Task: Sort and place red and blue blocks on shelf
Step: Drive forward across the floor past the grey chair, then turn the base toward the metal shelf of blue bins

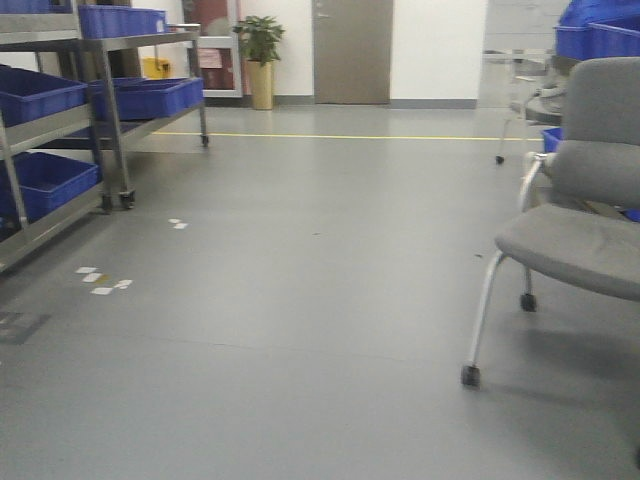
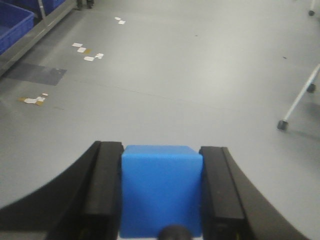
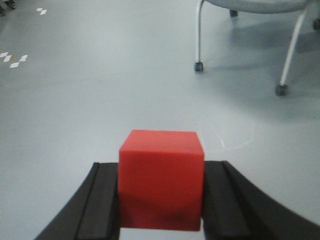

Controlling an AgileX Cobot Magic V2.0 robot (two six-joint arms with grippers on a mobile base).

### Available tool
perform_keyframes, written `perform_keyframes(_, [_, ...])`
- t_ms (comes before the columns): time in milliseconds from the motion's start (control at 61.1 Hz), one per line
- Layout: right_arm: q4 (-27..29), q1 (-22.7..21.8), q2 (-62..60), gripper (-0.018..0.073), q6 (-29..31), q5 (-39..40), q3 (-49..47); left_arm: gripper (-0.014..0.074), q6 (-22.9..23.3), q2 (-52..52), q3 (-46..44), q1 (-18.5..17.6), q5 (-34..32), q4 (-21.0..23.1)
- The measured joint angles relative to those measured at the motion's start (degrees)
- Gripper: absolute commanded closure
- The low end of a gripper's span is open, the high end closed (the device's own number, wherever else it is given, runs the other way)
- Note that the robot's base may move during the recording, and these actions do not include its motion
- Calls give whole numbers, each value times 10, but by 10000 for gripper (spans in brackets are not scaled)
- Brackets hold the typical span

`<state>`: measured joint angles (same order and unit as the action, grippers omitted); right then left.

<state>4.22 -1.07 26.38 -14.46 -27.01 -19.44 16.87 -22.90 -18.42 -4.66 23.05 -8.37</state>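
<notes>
My left gripper (image 2: 161, 192) is shut on the blue block (image 2: 161, 187), held between its two black fingers above the grey floor. My right gripper (image 3: 161, 192) is shut on the red block (image 3: 161, 177), which sticks up a little above the fingers. The shelf (image 1: 60, 130), a steel rack with blue crates on its tiers, stands at the far left of the front view; its lower edge also shows at the top left of the left wrist view (image 2: 25, 42). Neither gripper shows in the front view.
A grey chair on castors (image 1: 580, 220) stands at the right; its legs show in the right wrist view (image 3: 200, 40). A second crate rack (image 1: 140, 80) stands behind the first. White floor markers (image 1: 100, 280) lie near the rack. A potted plant (image 1: 260, 60) and a door are at the back.
</notes>
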Motion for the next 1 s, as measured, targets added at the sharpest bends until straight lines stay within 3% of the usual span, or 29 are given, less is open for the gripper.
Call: perform_keyframes(999, [0,0,0,492,0,0,0,472,0,0,0,0,0,0])
